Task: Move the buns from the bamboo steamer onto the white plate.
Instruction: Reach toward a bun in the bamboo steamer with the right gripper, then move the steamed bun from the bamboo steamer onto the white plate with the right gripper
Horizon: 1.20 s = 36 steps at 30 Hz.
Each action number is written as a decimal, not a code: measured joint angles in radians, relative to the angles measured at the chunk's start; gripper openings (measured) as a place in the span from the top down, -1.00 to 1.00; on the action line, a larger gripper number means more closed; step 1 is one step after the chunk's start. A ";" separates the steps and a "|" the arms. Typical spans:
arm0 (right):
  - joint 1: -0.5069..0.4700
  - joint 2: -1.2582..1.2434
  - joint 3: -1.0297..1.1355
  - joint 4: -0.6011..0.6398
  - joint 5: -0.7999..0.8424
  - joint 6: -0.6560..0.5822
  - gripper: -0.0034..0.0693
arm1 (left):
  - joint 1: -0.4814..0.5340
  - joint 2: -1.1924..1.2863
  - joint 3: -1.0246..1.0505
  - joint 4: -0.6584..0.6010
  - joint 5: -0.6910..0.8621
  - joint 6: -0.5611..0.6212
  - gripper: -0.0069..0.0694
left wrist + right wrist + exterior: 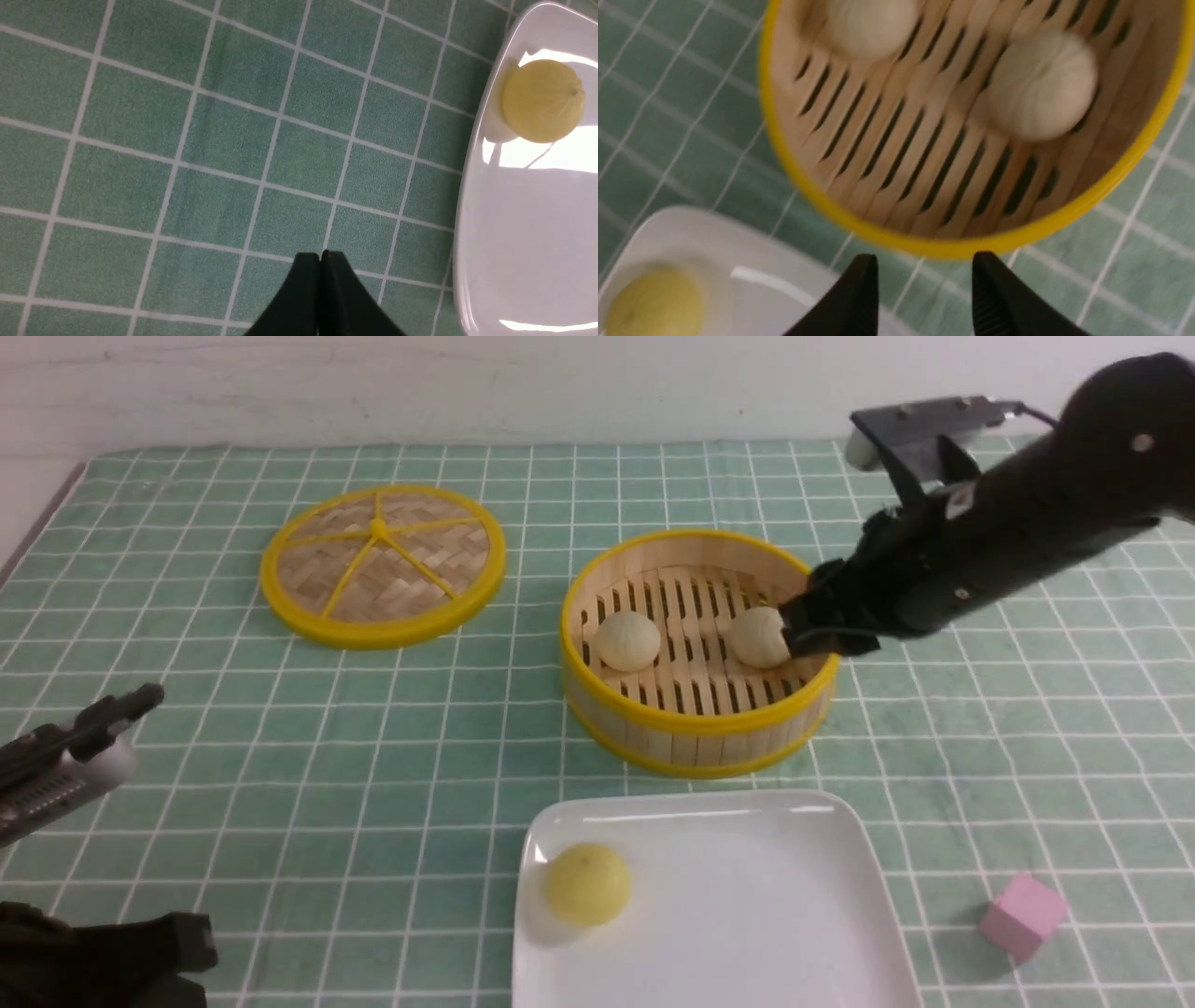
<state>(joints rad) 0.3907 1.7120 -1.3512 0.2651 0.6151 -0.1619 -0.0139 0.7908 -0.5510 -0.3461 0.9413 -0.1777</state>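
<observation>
**A:** What is sitting closest to us?

**B:** The white plate is lying just on the near side of the bamboo steamer. It is carrying only a smooth yellow bun, so one bun is sitting on it already. The left gripper is hanging over the checked cloth, well off to the steamer's near left. Its fingers are pressing together on nothing.

**A:** And the other buns?

**B:** Both are resting on the steamer's slatted floor, the left bun and the right bun, with bare slats between them. The right gripper is hanging at the steamer's right rim with its fingers spread apart and nothing between them. Its tips are looking just beside the right bun, though I cannot tell whether they are touching it.

**A:** So how should this grab be going?

**B:** I am judging it as the approach to the right bun. The fingers should be straddling the bun at its widest part and staying clear of the steamer wall. They should be closing gently, since dough that soft is likely to dent or roll. The lift should be going straight up over the rim before it swings toward the plate.

**A:** Anything beyond?

**B:** The woven lid is lying past the steamer, to its far left.
</observation>
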 joint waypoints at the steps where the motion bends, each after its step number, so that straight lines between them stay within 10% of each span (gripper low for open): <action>1: 0.000 0.035 -0.025 -0.038 -0.036 0.017 -0.05 | 0.000 0.000 0.000 0.000 -0.001 0.000 0.77; 9: 0.000 0.218 -0.076 -0.124 -0.266 0.032 -0.13 | 0.000 0.000 0.000 0.002 -0.018 0.000 0.76; 16: 0.000 0.329 -0.077 -0.140 -0.346 0.032 0.20 | 0.000 0.000 0.000 0.002 -0.032 0.000 0.73; 22: 0.000 0.247 -0.083 -0.144 -0.226 0.033 0.85 | 0.000 0.000 0.000 0.002 -0.048 0.000 0.71; 30: 0.004 -0.151 0.008 0.023 0.190 0.037 0.85 | 0.000 0.000 0.000 0.003 -0.051 0.000 0.69; 36: 0.087 -0.222 0.354 0.195 0.107 0.013 0.82 | 0.000 0.000 0.000 0.002 -0.051 0.000 0.66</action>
<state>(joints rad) 0.4774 1.4897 -0.9977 0.4604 0.7218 -0.1486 -0.0139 0.7908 -0.5510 -0.3440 0.8902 -0.1777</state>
